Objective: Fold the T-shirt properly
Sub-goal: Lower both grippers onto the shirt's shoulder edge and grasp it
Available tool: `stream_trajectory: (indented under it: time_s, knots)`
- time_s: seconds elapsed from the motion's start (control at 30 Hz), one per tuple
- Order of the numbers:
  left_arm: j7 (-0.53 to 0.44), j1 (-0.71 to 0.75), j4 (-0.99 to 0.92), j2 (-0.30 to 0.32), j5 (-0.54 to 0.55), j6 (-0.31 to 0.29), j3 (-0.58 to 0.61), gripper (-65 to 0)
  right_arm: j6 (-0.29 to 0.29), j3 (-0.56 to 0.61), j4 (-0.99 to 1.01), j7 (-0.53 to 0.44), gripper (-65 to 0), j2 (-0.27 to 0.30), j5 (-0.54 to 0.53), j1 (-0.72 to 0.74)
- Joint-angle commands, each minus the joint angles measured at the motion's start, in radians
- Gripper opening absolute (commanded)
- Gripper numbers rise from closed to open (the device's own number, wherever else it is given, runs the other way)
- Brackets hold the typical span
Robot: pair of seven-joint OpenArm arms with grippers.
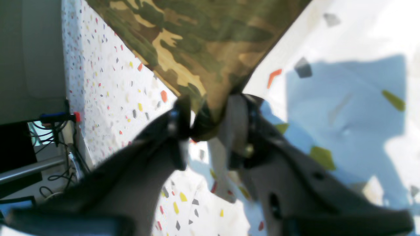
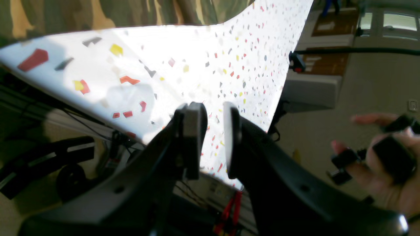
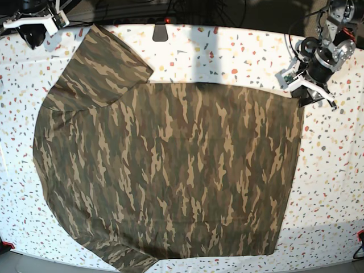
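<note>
The camouflage T-shirt [image 3: 170, 170] lies spread flat over most of the speckled white table [image 3: 333, 170], with one sleeve folded in at the upper left [image 3: 102, 68]. In the left wrist view my left gripper [image 1: 206, 126] is closing on a bunched corner of the T-shirt [image 1: 203, 49], just above the tabletop. In the base view that gripper [image 3: 301, 98] sits at the shirt's upper right corner. My right gripper [image 2: 215, 141] hangs over the table's edge with a narrow gap between its fingers and nothing in it. A strip of the shirt [image 2: 131, 13] shows far above it. In the base view this gripper [image 3: 31, 34] is off the shirt at the upper left.
The table's edge [image 2: 98, 118] runs close under the right gripper, with frame bars and cables below it. A person's hand holding a black controller [image 2: 384, 157] is beside the table. A red clamp [image 3: 360, 236] sits at the table's lower right corner.
</note>
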State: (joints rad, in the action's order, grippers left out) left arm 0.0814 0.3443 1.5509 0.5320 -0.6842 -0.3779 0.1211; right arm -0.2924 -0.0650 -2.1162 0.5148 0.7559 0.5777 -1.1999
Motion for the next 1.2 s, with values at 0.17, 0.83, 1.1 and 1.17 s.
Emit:
stream_trajectory:
  time_s: [0.17, 0.83, 1.1, 1.17]
  knots:
    - [0.035, 0.023, 0.0, 0.014, 0.0, -0.057, -0.002, -65.0, -0.03, -0.006, -0.018, -0.027, -52.0, 0.006, 0.022, 0.005]
    - [0.125, 0.055, 0.001, 0.014, 0.013, -0.056, -0.002, -65.0, 0.582, -0.006, 0.067, -0.166, -42.4, 0.057, -0.121, 0.261]
    - [0.152, 0.055, 0.001, 0.014, 0.047, -0.056, -0.002, -65.0, 0.584, -0.001, 0.28, -0.33, -41.8, 0.079, -0.111, 0.357]
    - [0.149, 0.054, 0.001, 0.014, 0.068, -0.056, -0.002, -65.0, 0.585, 0.018, 0.302, -0.343, -41.8, 0.087, -0.111, 0.391]
